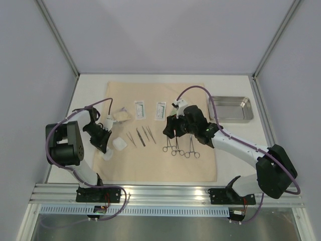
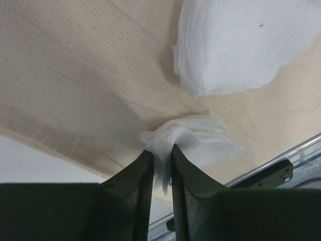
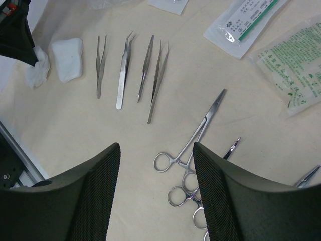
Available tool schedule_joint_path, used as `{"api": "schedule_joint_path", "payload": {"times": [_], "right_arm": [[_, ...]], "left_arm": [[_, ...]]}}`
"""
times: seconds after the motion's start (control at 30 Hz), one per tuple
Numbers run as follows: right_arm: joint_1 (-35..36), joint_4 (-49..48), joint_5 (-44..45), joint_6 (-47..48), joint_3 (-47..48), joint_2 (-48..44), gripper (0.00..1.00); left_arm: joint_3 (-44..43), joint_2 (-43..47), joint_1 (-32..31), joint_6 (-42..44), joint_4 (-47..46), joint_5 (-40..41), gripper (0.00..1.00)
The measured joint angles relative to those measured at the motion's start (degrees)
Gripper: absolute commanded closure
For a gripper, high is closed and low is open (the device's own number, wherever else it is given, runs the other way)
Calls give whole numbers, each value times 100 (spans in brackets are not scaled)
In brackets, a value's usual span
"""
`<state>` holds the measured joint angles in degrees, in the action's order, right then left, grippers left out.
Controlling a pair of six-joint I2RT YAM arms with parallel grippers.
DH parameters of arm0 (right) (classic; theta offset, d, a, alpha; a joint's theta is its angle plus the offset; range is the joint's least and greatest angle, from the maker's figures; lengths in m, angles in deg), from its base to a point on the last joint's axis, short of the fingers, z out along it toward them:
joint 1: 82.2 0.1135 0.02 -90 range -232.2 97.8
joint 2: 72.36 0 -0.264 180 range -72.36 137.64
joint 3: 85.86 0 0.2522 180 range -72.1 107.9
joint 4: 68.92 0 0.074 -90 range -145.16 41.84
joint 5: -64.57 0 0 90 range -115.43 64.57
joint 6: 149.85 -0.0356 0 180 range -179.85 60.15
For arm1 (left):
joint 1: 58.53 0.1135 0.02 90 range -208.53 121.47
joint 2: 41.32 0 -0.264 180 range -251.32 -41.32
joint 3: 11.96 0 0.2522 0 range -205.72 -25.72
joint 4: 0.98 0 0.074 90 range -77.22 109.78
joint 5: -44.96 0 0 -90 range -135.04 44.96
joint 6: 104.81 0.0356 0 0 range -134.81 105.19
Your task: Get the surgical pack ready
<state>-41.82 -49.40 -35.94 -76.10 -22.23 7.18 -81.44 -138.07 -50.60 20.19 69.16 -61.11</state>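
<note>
Your left gripper (image 2: 161, 150) is clenched on a gauze pad (image 2: 195, 135), its dark, smooth fingers pinching the soft white weave into a crumpled tuft at the left edge of the tan cloth sheet (image 2: 75, 75). The sheet is a coarse, finely ribbed fabric with faint creases. A second gauze pad (image 2: 241, 45), a fluffy layered stack, lies flat on the sheet just inward of the pinched one.

Your right gripper (image 3: 156, 146) hangs released over the middle of the sheet. Its wide jaws have cross-hatched pads, and nothing is between them. Under it lie the clamps (image 3: 200, 128), polished steel with ring handles, side by side. Toward the sheet's left lie the tweezers (image 3: 124, 70), slim brushed-steel pairs in a row, one with a bent tip.

Along the sheet's far part lie the packets (image 3: 246, 20), flat, glossy and rectangular. One carries a green stripe and another is covered in green print, too small to read.

The steel tray (image 1: 235, 109), shallow, shiny and rectangular with rounded corners, sits on the white table (image 1: 90, 88) just off the sheet's far right corner.
</note>
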Motion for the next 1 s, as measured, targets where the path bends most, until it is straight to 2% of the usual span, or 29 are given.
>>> {"api": "schedule_joint_path", "payload": {"times": [0.07,0.1,0.3,0.6,0.8,1.0], "right_arm": [[11,2,15,0,2,0,38],[11,4,28,0,0,0,38],[11,63,76,0,2,0,38],[28,133,98,-2,79,105,38],[59,160,96,-2,125,149,38],[149,170,96,-9,245,326,39]], "left_arm": [[0,-35,0,17,35,-42,93],[0,-37,0,31,55,-57,100],[-4,48,0,42,157,-131,100],[-273,750,-2,247,835,-667,100],[-490,728,-326,352,1187,-1185,100],[-955,212,-619,-33,894,-1445,100]]}}
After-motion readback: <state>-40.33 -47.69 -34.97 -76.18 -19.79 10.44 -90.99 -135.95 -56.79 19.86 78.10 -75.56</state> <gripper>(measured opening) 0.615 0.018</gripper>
